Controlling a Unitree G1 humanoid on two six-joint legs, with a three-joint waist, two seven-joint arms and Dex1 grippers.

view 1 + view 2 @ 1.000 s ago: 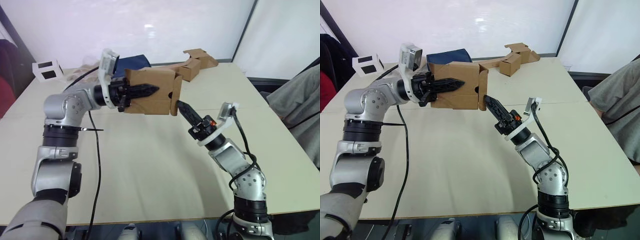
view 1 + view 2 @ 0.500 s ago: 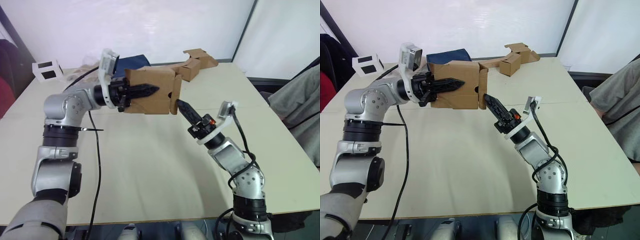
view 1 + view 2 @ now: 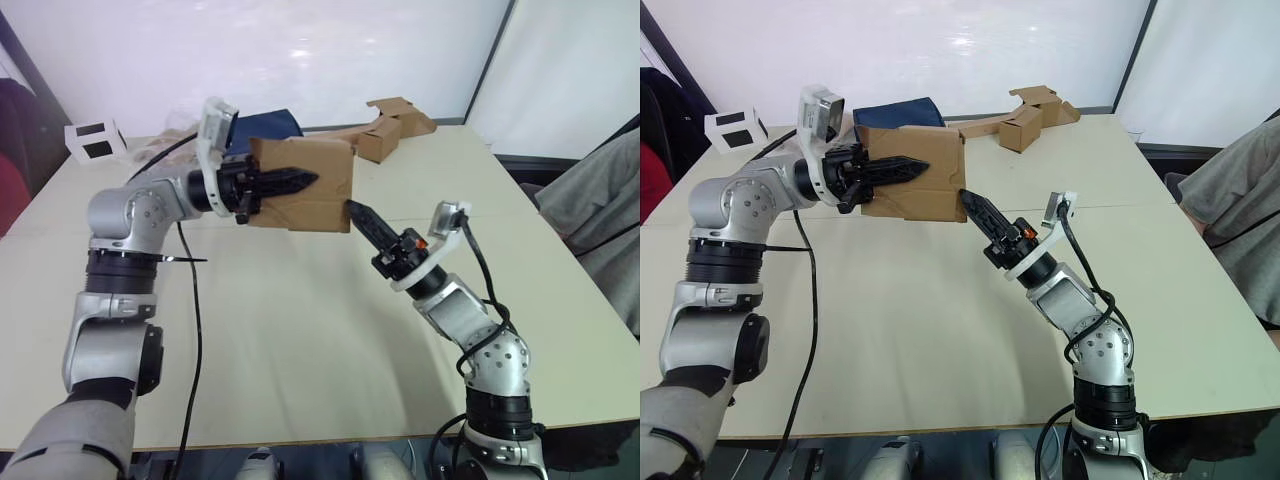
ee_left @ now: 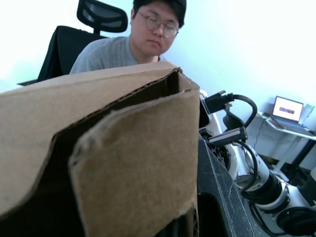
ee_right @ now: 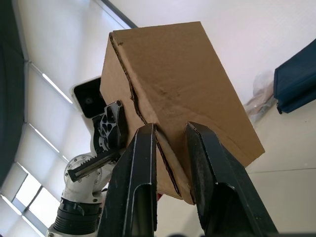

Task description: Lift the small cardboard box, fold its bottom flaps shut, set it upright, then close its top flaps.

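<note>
Beige table (image 3: 300,330), white wall (image 3: 300,50), seated person (image 4: 138,39)

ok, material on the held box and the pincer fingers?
Small cardboard box: brown corrugated cardboard, matte; fluted layers show at its cut edges in the left wrist view. Right pincer fingers: black, likely moulded plastic with a slight sheen; metal can't be ruled out.

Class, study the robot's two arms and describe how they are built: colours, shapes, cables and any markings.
Both arms are chains of rounded silver-grey segments with black joint rings. Each ends in a black end effector, left end effector and right end effector, with two long tapering fingers. White camera housings sit at the wrists. Black cables run along both arms; the right wrist carries a small orange-red mark.
</note>
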